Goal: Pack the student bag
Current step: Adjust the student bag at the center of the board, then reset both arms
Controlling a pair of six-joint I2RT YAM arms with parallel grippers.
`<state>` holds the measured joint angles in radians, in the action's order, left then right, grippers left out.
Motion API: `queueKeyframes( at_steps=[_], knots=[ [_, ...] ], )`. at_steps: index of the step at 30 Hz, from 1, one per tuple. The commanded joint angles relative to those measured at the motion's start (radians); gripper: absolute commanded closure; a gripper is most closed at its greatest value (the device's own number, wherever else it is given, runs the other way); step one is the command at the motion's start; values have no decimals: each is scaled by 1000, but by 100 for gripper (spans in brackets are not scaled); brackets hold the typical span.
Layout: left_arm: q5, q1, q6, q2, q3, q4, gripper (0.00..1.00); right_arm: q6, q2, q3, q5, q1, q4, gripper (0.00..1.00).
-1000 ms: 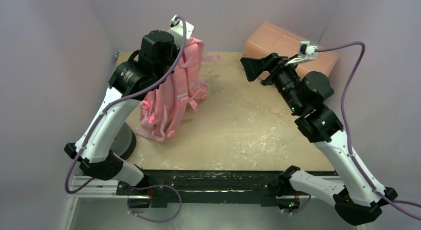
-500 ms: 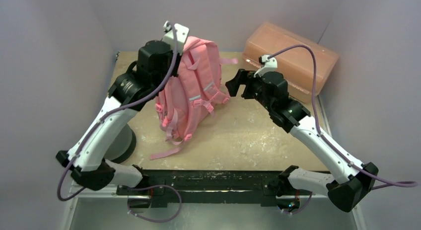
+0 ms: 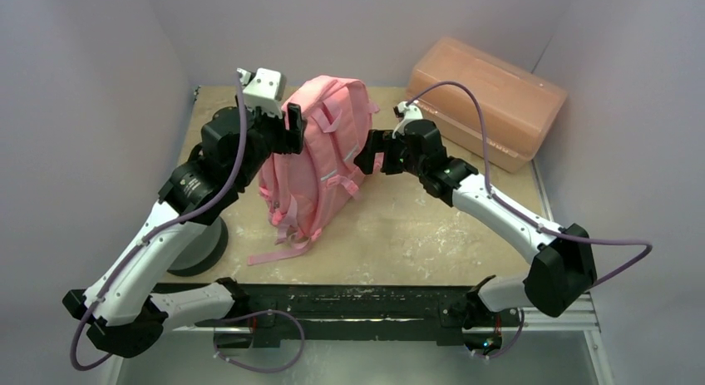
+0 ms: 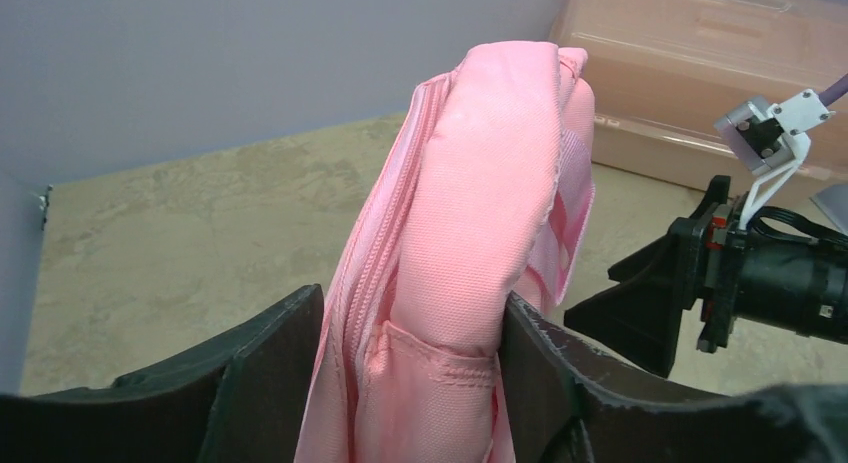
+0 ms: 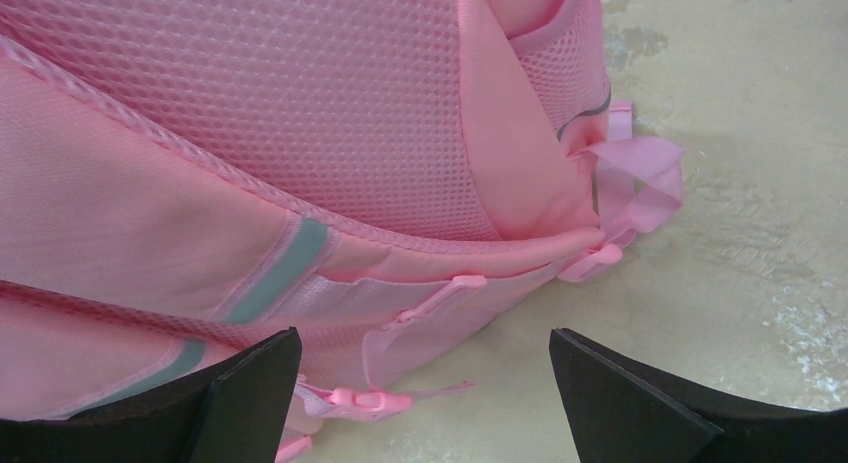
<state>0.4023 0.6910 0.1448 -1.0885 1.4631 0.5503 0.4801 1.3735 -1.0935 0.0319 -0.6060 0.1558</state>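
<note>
The bag stands upright on the table, towards its back left. Its padded top is lodged between the fingers of the left gripper, with cloth touching both, though I cannot tell whether they pinch it or merely flank it. The right gripper gapes wide and holds nothing, its tips right up against the bag's strap side.
</note>
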Motion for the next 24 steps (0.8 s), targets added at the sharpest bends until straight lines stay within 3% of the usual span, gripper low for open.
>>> queueKeyframes(
  at_steps=[1, 11, 18, 24],
  knots=[
    [-71, -4, 55, 10, 61, 72, 33, -10, -18, -60, 32, 1, -51, 1],
    [-211, -5, 110, 50, 164, 182, 22, -94, -88, -65, 13, 1, 24, 1],
    [-68, -5, 75, 224, 139, 162, 21, -159, -246, -114, -326, 0, 151, 1],
    [37, -5, -10, 472, 26, -31, 19, -241, -404, -169, -497, 0, 189, 1]
  ],
)
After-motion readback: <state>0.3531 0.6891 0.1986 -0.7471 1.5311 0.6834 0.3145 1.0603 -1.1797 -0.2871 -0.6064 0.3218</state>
